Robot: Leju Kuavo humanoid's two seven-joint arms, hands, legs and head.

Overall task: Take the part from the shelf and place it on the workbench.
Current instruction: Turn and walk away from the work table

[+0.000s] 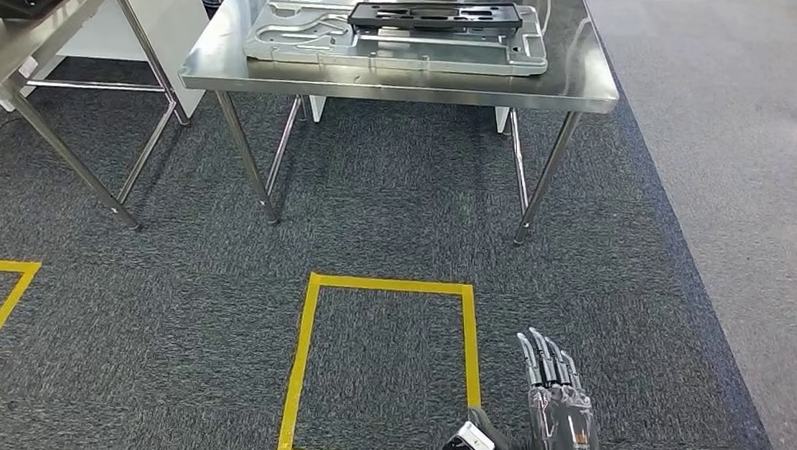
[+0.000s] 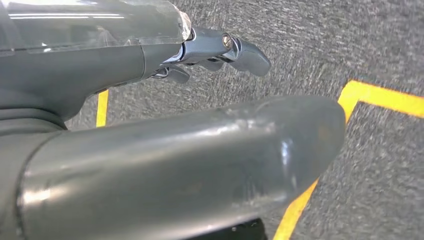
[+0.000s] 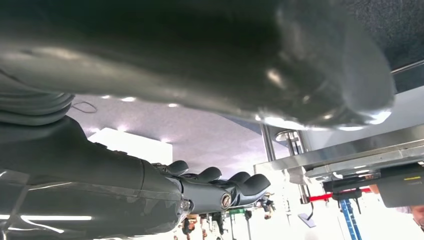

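A black flat part (image 1: 434,17) lies on top of a silver cast plate (image 1: 388,47) on the steel workbench (image 1: 580,89) ahead of me. My right hand (image 1: 556,405) is held level over the carpet, well short of the bench, with straight fingers and nothing in it. Seen from its own wrist, the right hand (image 3: 220,187) is bare, and the bench's edge (image 3: 350,155) shows beyond it. My left hand (image 2: 215,55) hangs over the carpet, its fingers apart from the thick thumb (image 2: 210,155), holding nothing.
A yellow taped square (image 1: 384,366) marks the carpet in front of me, with another taped corner (image 1: 7,289) at the left. A second steel table (image 1: 28,58) stands at the far left. Lighter floor (image 1: 733,173) runs along the right.
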